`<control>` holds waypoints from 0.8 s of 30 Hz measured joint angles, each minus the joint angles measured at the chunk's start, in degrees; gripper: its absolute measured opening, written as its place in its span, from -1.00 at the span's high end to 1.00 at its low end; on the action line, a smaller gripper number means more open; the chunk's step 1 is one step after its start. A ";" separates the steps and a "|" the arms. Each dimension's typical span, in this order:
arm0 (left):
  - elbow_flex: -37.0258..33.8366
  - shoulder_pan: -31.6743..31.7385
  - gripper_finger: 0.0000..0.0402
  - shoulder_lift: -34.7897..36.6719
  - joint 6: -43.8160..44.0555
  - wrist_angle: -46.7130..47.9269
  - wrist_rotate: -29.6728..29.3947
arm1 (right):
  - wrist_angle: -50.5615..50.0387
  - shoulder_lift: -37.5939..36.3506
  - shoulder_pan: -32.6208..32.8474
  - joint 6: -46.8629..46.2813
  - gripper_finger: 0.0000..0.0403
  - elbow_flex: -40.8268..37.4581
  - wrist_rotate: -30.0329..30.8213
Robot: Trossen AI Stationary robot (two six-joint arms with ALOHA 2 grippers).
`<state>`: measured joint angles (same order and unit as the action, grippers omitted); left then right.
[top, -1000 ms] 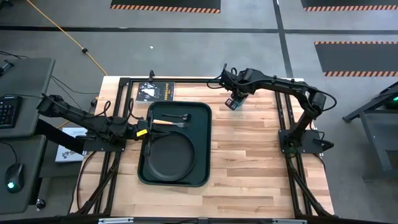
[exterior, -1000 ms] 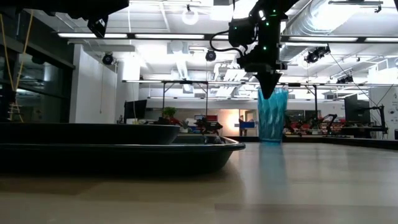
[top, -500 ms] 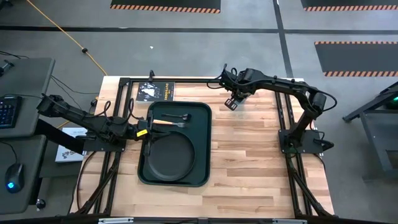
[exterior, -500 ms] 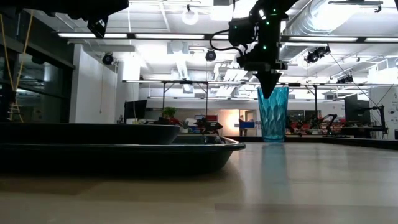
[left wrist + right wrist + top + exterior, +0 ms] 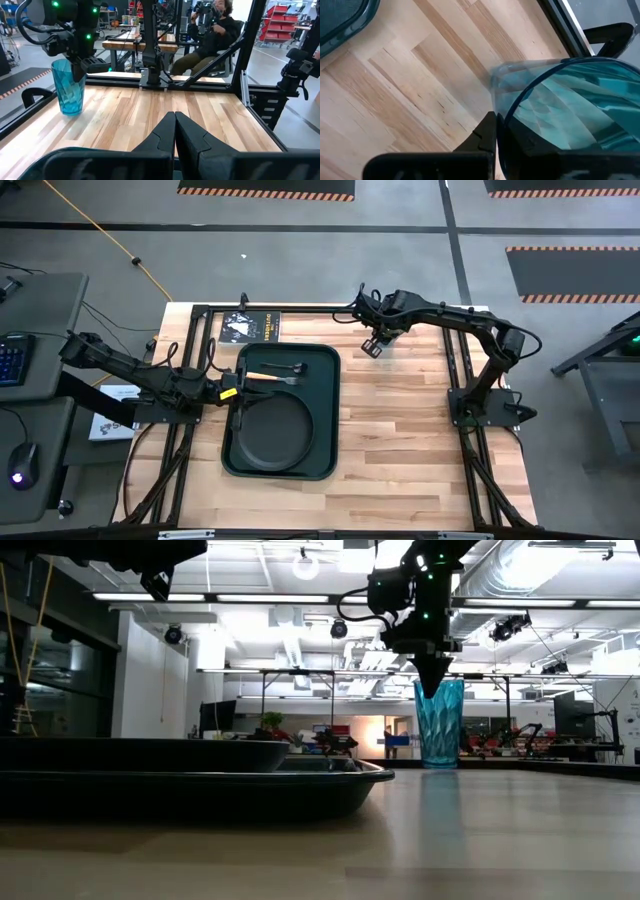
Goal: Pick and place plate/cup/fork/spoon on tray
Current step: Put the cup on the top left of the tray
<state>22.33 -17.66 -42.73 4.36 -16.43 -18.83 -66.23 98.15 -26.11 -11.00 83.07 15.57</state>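
Observation:
The teal ribbed cup [image 5: 439,725] stands on its base on the wood right of the tray; it also shows in the left wrist view [image 5: 70,90]. My right gripper [image 5: 372,344] is shut on the cup from above. The dark green tray [image 5: 326,452] holds the black plate [image 5: 272,432] in its near part. The tan-handled fork [image 5: 258,378] and the dark spoon [image 5: 288,367] lie in its far part. My left gripper [image 5: 236,393] is shut and empty at the tray's left rim. My right gripper holds the cup's rim [image 5: 498,112] on the side toward the tray, one finger inside the cup and one finger [image 5: 487,131] outside. The fingers point down from above. The cup stays upright, its base [image 5: 70,111] apparently on the table.
A black printed card [image 5: 252,326] lies at the far edge behind the tray. Black frame rails run along the table's sides. Bare wood [image 5: 400,440] lies between the tray and the right arm's base. A person [image 5: 215,30] sits beyond the table.

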 joint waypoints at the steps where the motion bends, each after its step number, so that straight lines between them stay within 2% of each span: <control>1: 0.00 -0.02 1.00 -0.01 0.00 0.00 0.00 | -0.03 0.00 0.01 0.00 1.00 0.00 0.00; 24: 0.00 0.01 1.00 0.00 0.02 0.00 0.00 | -0.23 -0.01 0.02 0.13 1.00 0.00 -1.67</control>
<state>22.33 -17.65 -42.73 4.38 -16.43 -18.83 -66.46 98.14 -26.09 -10.87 83.07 13.90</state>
